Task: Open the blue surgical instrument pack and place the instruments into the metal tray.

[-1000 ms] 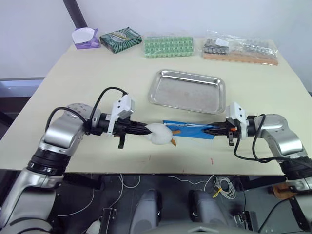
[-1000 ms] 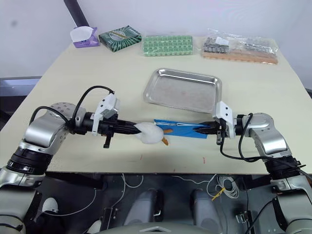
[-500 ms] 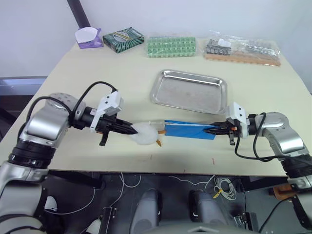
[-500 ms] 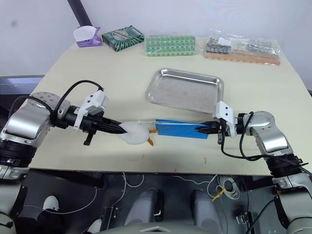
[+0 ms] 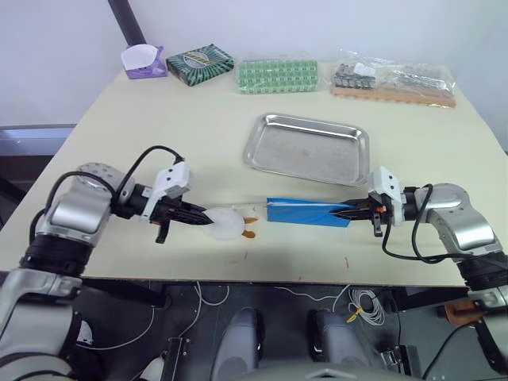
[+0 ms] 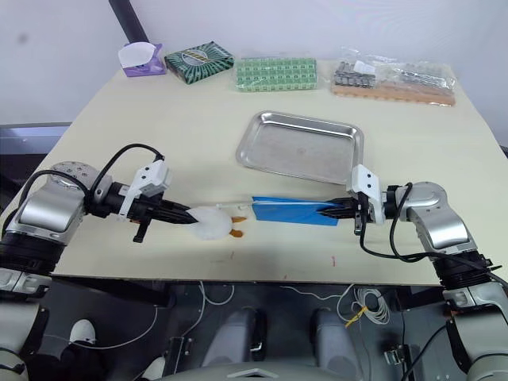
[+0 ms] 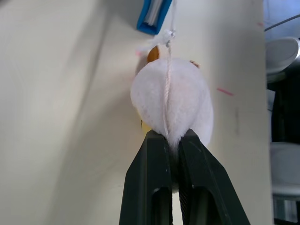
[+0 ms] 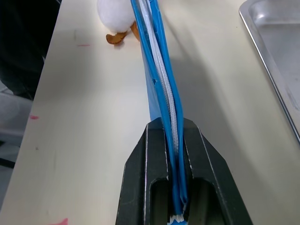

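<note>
1. Pack: the blue surgical instrument pack [image 5: 308, 213] lies near the desk's [image 5: 119, 135] front edge, just before the metal tray [image 5: 307, 148].
2. Right claw [image 5: 348, 213] clamps the pack's right end.
3. Left claw [image 5: 200, 216] pinches a white fluffy toy [image 5: 223, 223] tied by string to the pack.

Lab bench, steel tray [image 5: 308, 148], bagged parts [image 5: 393, 79], cables underneath

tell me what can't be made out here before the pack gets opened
- Instruments: hidden inside the closed blue surgical instrument pack; the right wrist view gives just its edge.
- White plush toy: front faces away from the left gripper.
- Thin string between toy and pack: attachment too small in the eye views.
- Bagged parts: too small to identify.
</note>
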Robot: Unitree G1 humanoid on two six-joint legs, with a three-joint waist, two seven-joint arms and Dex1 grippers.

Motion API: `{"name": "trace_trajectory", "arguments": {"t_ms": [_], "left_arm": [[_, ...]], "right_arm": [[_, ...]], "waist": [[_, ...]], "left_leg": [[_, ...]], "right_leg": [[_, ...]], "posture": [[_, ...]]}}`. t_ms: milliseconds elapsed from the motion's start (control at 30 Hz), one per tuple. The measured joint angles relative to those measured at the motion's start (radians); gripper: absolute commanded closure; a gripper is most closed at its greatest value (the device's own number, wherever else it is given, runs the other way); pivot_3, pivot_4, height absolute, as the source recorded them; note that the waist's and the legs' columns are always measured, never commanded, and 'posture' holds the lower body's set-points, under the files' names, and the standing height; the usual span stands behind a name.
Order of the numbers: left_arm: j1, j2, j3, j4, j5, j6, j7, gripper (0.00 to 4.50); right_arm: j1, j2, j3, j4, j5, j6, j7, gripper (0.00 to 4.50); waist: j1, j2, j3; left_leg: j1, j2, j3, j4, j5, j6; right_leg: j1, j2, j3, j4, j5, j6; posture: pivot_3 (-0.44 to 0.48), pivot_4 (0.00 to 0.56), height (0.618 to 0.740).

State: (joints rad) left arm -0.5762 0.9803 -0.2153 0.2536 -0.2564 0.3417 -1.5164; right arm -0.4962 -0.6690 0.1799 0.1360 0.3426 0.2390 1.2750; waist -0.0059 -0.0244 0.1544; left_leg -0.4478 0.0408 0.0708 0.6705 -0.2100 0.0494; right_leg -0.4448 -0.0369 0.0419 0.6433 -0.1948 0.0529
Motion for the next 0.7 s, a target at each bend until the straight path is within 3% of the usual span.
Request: {"name": "trace_trajectory", "arguments": {"t_ms": [167, 700], "left_arm": [[0.023, -0.048, 0.009, 0.026, 0.031, -0.041, 0.042, 4.45], [0.031, -0.073, 0.021, 0.023, 0.04, -0.046, 0.058, 4.45]], "right_arm": [[0.02, 0.017, -0.049, -0.037, 0.116, 0.133, 0.003, 4.5], [0.006, 0.102, -0.201, -0.172, 0.377, 0.375, -0.103, 4.5]], "waist": [[0.003, 0.0, 0.0], [0.02, 0.0, 0.0]], "left_leg": [[0.0, 0.0, 0.0, 0.0, 0.0, 0.0], [0.0, 0.0, 0.0, 0.0, 0.0, 0.0]], "right_leg": [[0.0, 0.0, 0.0, 0.0, 0.0, 0.0], [0.0, -0.001, 0.0, 0.0, 0.0, 0.0]], "posture": [[0.0, 0.15, 0.74], [0.0, 0.15, 0.74]]}}
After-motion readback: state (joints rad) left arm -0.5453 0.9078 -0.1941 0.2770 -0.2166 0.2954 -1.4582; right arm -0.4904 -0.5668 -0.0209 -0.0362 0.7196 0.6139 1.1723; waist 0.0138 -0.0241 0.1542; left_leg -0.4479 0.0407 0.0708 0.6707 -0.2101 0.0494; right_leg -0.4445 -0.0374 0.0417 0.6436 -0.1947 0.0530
